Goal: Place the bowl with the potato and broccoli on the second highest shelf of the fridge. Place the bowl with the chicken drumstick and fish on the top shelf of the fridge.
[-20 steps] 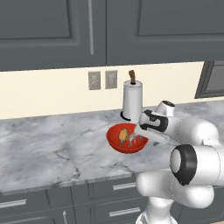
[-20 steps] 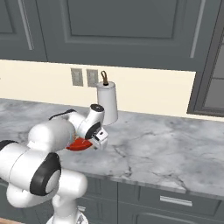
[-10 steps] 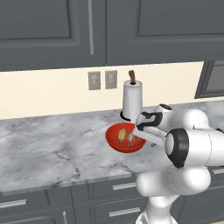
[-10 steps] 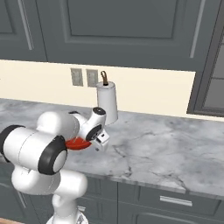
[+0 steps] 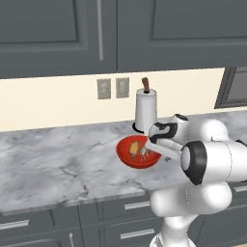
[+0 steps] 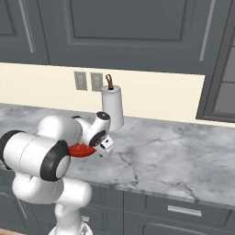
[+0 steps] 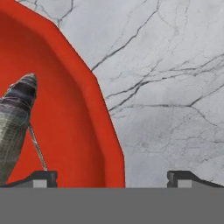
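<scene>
While the marble counter (image 5: pixel 58 164) carries it, the red bowl (image 5: pixel 137 153) sits just in front of the white paper-towel roll (image 5: pixel 145 112), at about six o'clock from it in the left base view. Its rim (image 7: pixel 103 118) looks stiff and thin, so it should bear a pinch, though its glossy surface is likely slick (a tilt would send the contents sliding). The gripper (image 7: pixel 111 177) is spread wide, one tip inside the bowl and one outside, straddling the wall but not touching it. Taking the rim here seems sound. Inside, the golden drumstick (image 5: pixel 135 145) lies at about ten o'clock from the grey fish (image 7: pixel 15 122), both light and loose.
</scene>
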